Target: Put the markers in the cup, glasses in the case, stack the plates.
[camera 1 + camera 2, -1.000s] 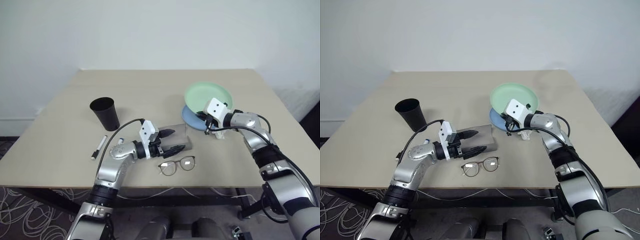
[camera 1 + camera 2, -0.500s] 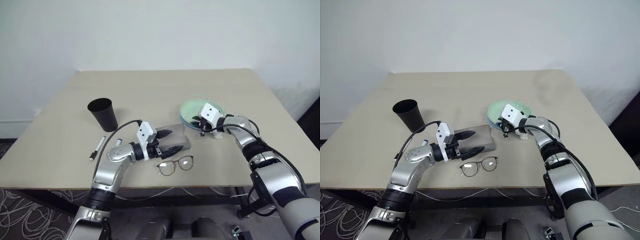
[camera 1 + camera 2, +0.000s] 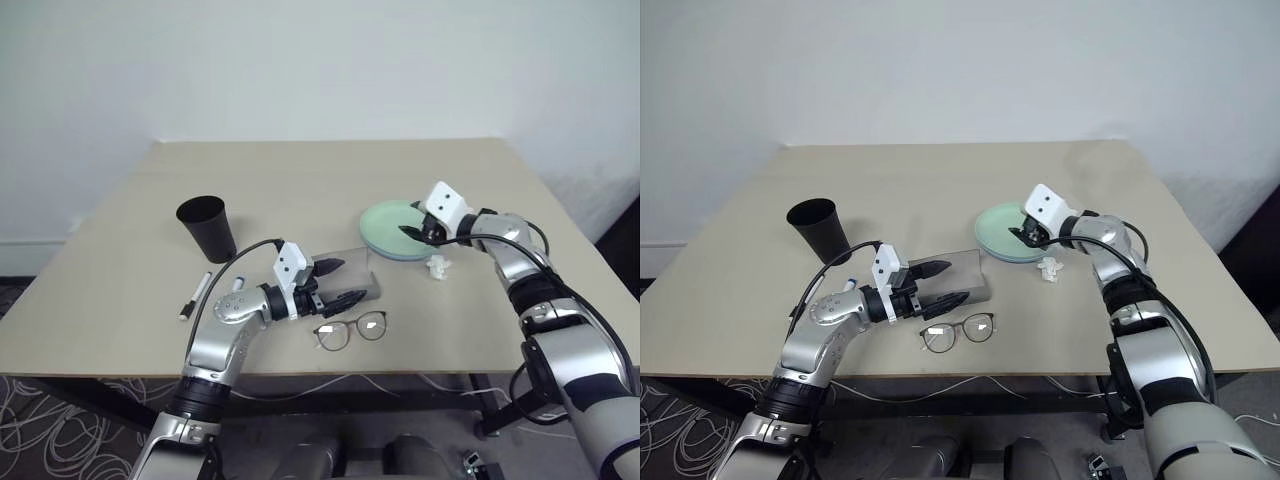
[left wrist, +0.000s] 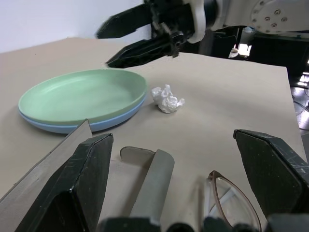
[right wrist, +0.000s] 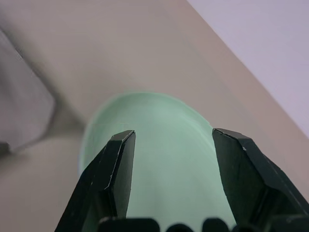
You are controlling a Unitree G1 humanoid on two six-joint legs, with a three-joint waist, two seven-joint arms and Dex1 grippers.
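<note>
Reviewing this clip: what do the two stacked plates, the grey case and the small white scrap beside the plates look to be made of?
Mint green round plate on the light blue round plate: probably plastic, smooth with a soft sheen and thin rims. Flat grey rectangular case: matte, felt-like, no glare. Small white crumpled scrap: likely paper or tissue, sharply creased.

1. You see smooth, satin plastic plates point(image 4: 82, 99), mint green over light blue.
2. Your case point(image 3: 352, 268) looks like matt grey felt.
3. The cup point(image 3: 208, 227), left of centre, is matt black.
4. The scrap point(image 4: 167, 98) is crumpled white paper.
5. The table point(image 3: 300, 190) is smooth, matt beige.
</note>
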